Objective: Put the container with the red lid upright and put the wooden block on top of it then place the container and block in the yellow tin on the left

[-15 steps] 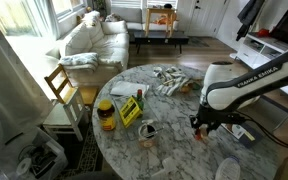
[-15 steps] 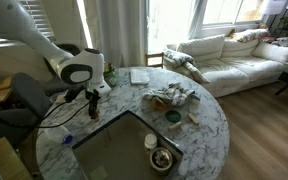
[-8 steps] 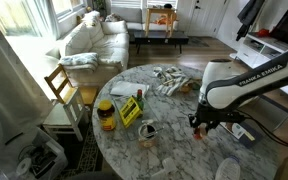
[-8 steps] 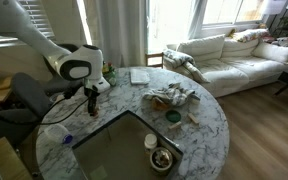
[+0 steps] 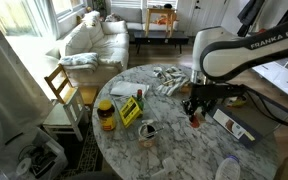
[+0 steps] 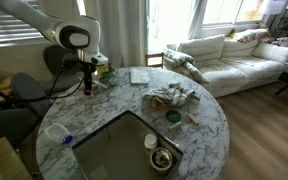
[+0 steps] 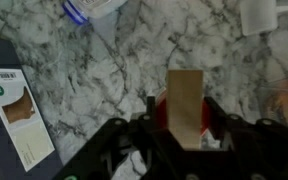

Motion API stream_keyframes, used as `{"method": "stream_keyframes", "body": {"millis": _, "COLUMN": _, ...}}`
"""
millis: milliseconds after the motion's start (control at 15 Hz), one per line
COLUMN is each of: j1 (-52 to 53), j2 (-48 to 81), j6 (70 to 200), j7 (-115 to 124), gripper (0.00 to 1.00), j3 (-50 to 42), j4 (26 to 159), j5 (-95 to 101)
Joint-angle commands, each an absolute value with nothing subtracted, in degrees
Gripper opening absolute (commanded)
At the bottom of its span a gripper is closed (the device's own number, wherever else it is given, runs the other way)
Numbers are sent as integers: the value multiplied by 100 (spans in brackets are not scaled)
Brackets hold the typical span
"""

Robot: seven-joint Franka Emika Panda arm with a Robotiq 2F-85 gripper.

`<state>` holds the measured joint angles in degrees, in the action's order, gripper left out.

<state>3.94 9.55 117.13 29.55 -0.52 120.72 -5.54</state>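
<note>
My gripper (image 5: 194, 113) hangs above the marble table (image 5: 174, 145) and is shut on the container with the red lid (image 7: 160, 112). The wooden block (image 7: 185, 106) lies on top of the lid, between the fingers (image 7: 182, 138). In an exterior view the red lid shows as a small spot under the fingers (image 5: 195, 121). In both exterior views the gripper (image 6: 86, 86) is held a little above the tabletop. The yellow tin (image 5: 130, 110) stands propped up toward the table's other side, next to a dark jar with a yellow lid (image 5: 106, 113).
A crumpled cloth pile (image 5: 169, 80) lies at the table's far side. A small bowl (image 5: 147, 130), a long box (image 5: 230, 125) and a white cup (image 5: 227, 169) stand around. A printed box (image 7: 19, 115) lies beside the gripper. A dark-sided open box (image 6: 119, 150) covers the near side of the table.
The arm has risen and moved a little sideways, carrying the red-lidded container and block off the surface.
</note>
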Motion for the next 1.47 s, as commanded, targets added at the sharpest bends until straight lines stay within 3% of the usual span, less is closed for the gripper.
{"method": "stream_keyframes", "body": {"millis": 0, "j1": 465, "j2": 1324, "j6": 10972, "j7": 2490, "gripper": 25, "j3": 118, "j4": 11130, "j5": -458}}
{"method": "stream_keyframes", "body": {"millis": 1000, "j1": 998, "j2": 2943, "j6": 10305, "j7": 1472, "gripper": 25, "j3": 562, "j4": 8647, "j5": -547}}
{"method": "stream_keyframes", "body": {"millis": 1067, "j1": 995, "j2": 2689, "j6": 10510, "j7": 1604, "gripper": 50, "j3": 510, "j4": 9015, "j5": -563}}
{"method": "stream_keyframes", "body": {"millis": 1400, "j1": 1033, "j2": 2865, "j6": 10504, "j7": 1546, "gripper": 50, "j3": 528, "j4": 8789, "j5": -564}}
